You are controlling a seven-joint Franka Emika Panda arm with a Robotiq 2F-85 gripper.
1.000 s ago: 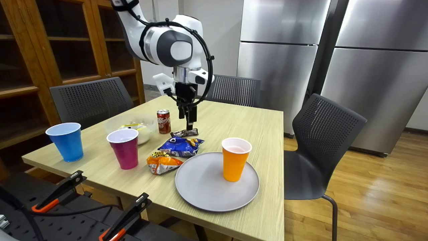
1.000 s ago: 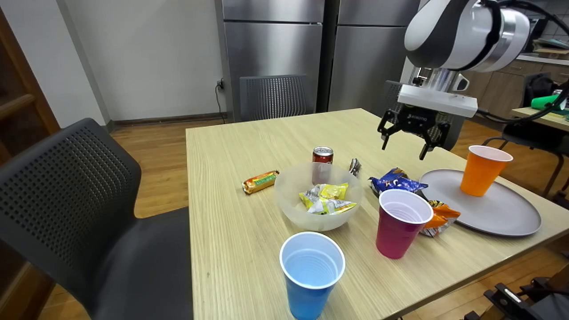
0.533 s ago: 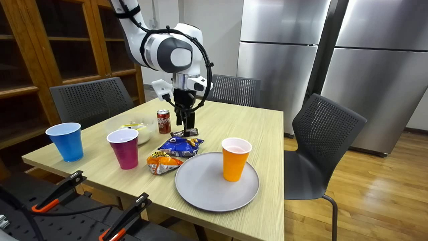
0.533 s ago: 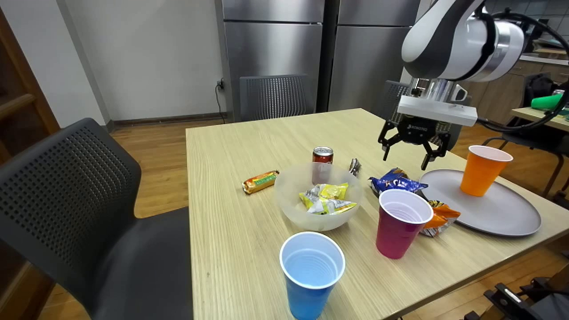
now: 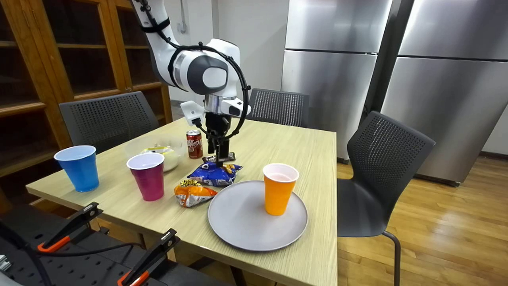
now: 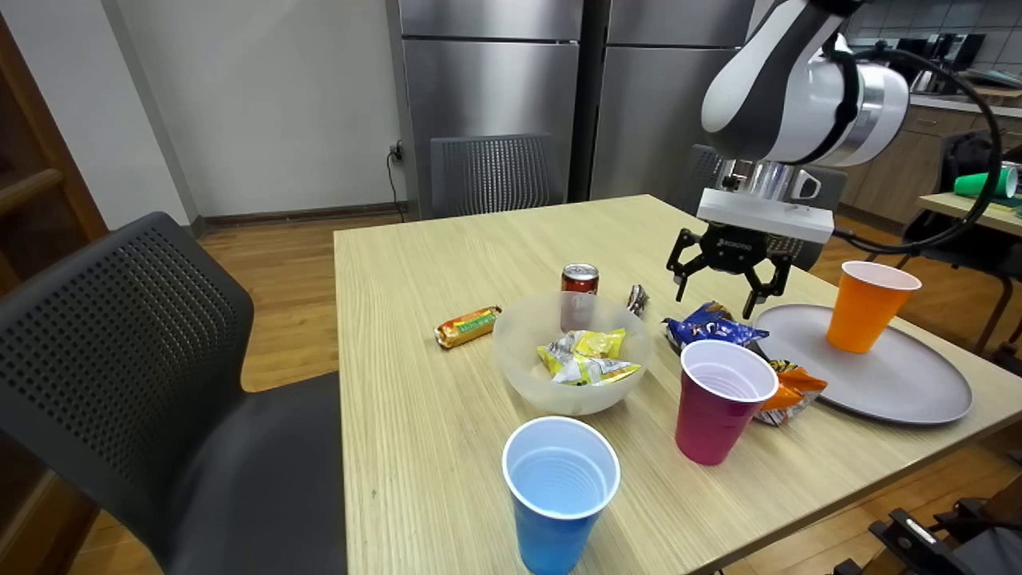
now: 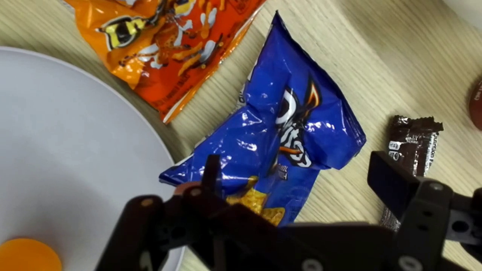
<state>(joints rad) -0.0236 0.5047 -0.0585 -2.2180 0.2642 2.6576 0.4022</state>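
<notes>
Tool (image 6: 714,305) lower vs. prev. frame, jaws spread wide, nearer blue chip bag (image 7: 269,131), bag unmoved

In an exterior view: tapered orange plastic cup (image 5: 278,192) on round grey plate (image 5: 242,222); crumpled orange foil bag (image 5: 194,195) left of plate, crumpled blue foil bag (image 5: 211,174) just farther.

PLACE: kitchen or break room | steel refrigerators (image 5: 330,95) | counter (image 6: 936,102) | tiled wall (image 6: 1002,49) | table (image 5: 285,149), chairs (image 5: 387,159)

Blue cup (image 6: 556,511) upright near frosted bowl (image 6: 555,397); silvery refrigerators (image 6: 495,88) behind chair (image 6: 495,174).
</notes>
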